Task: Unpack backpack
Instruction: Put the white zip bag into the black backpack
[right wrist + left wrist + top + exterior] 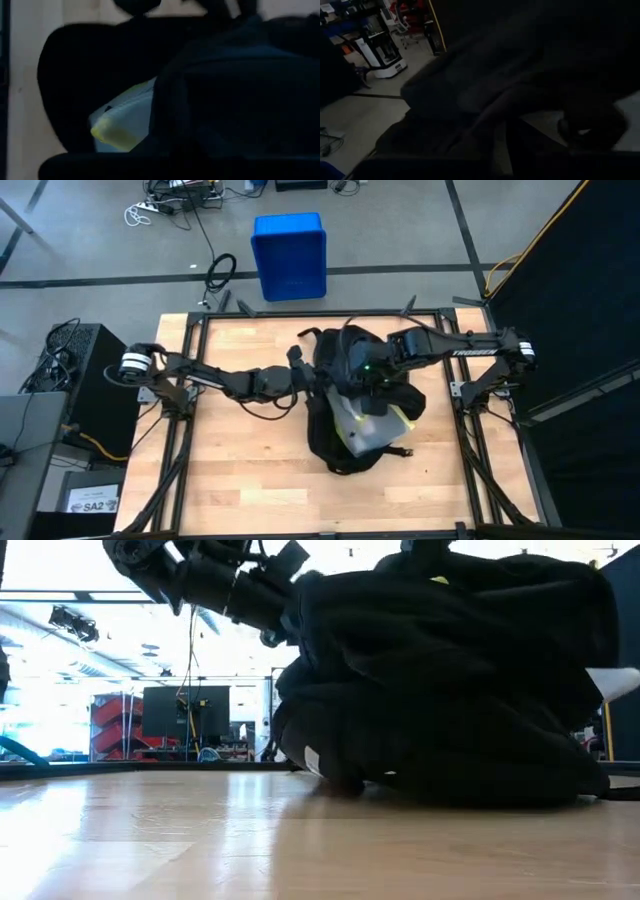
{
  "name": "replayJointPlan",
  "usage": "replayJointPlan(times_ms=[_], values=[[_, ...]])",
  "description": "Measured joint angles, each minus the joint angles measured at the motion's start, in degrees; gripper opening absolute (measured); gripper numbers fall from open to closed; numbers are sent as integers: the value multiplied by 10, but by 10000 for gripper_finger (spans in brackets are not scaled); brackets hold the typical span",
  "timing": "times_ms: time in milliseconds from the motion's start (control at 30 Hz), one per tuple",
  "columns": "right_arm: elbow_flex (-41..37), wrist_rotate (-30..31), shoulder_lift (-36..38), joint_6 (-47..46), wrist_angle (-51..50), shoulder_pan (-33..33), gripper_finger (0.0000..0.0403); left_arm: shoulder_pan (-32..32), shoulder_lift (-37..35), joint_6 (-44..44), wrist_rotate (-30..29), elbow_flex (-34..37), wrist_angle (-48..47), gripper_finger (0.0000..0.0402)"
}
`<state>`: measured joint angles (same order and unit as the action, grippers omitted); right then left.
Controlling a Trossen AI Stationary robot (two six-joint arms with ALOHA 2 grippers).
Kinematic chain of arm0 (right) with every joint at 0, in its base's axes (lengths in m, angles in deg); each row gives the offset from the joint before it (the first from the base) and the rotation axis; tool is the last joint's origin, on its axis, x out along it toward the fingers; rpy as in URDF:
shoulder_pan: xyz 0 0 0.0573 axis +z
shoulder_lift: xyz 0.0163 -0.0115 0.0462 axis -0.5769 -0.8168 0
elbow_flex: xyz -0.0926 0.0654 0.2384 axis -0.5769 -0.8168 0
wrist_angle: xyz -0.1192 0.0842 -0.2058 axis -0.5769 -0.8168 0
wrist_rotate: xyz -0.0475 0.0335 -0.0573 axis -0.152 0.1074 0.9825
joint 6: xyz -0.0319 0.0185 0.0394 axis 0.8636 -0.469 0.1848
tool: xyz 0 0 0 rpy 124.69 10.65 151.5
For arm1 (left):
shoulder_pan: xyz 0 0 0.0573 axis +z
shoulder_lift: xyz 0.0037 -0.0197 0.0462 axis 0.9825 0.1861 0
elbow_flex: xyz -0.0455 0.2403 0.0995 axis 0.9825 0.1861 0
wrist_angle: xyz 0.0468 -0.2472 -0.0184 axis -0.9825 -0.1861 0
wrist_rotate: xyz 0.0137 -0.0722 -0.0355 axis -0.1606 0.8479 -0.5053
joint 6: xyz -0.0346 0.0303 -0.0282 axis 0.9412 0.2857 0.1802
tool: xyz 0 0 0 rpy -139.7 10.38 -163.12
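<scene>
The black backpack [335, 445] lies in the middle of the wooden table, bulging high in the low view [450, 690]. A pale flat thing with a yellow edge [372, 428] shows in its opening, also visible in the right wrist view [125, 125]. My left gripper [305, 372] reaches in level from the table's left to the backpack's left upper edge and is shut. My right gripper [374, 380] slants down over the backpack's top from the right, also shut. Black fabric covers much of both wrist views [520, 60] [240, 100]. My left gripper meets the backpack's upper left edge [297, 602], coming nearly level from the table's left. The fabric there stands raised off the table while the backpack's bottom rests on the wood. The fingers are lost in the dark fabric. My right gripper comes from above, slanting down, at a raised fold of fabric [210, 85] beside the opening. The fold rises up to the fingers, but the place of contact is hidden by the fabric.
A blue plastic bin [290, 255] stands on the floor beyond the table's far edge. Black frame rails [185, 410] run along the table's sides. Bare wood [230, 470] lies toward the near left of the backpack.
</scene>
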<state>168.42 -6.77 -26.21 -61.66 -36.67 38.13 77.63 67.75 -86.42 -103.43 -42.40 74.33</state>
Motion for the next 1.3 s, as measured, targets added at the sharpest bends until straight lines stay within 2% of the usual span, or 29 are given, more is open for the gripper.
replayJointPlan(times_ms=[300,467,600,733,900,1033,1200,1300], values=[[-40,-11,0,2,16,-9,0,-66,-80,-29,-1,0,-21,39],[-40,-12,0,9,29,-22,0,-129,-93,-43,45,0,-24,57],[-40,-11,-1,20,38,-31,0,-172,-55,-26,91,-1,-30,67],[-40,-12,-1,26,40,-37,0,-200,-4,-22,97,-13,-32,71],[-40,-20,-1,28,41,-39,0,-206,54,-19,119,-66,-52,78],[-40,-26,-1,27,41,-39,0,-205,97,-14,149,-128,-114,93],[-41,-27,-1,30,44,-39,0,-201,156,-12,139,-197,-209,126],[-41,-22,0,54,56,-39,1,-194,182,-7,112,-226,-241,146]])
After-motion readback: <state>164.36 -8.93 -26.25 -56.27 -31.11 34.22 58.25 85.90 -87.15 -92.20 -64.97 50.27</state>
